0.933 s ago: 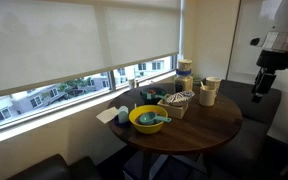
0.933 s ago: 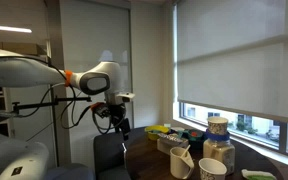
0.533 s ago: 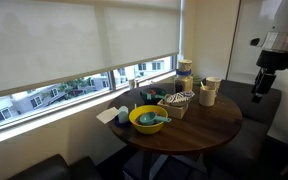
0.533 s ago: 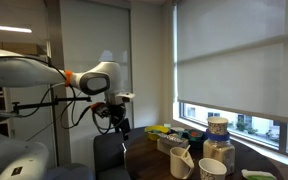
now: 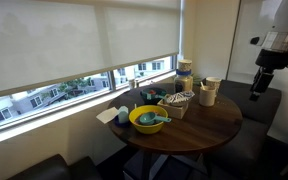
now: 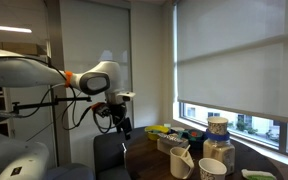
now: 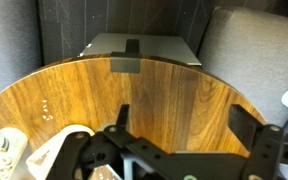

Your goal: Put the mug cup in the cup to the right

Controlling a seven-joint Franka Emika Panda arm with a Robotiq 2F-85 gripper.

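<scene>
The cream-white mug [image 5: 206, 97] and the slightly darker beige cup [image 5: 213, 85] stand side by side near the far edge of the round wooden table [image 5: 199, 125]. They also show in an exterior view, the mug [image 6: 213, 168] beside the beige cup [image 6: 181, 162]. My gripper [image 5: 256, 88] hangs in the air off the table's side, well apart from both cups, and shows in an exterior view [image 6: 124, 128] too. In the wrist view the gripper [image 7: 182, 125] is open and empty over bare table wood [image 7: 154, 85]. Both cups show in part there.
Blue-patterned stacked containers [image 5: 184, 70] stand behind the cups by the window. A yellow bowl [image 5: 149, 119] and a patterned dish [image 5: 177, 99] sit toward the table's middle. Dark chairs [image 5: 259, 105] ring the table. Both cups show in part at the wrist view's lower left.
</scene>
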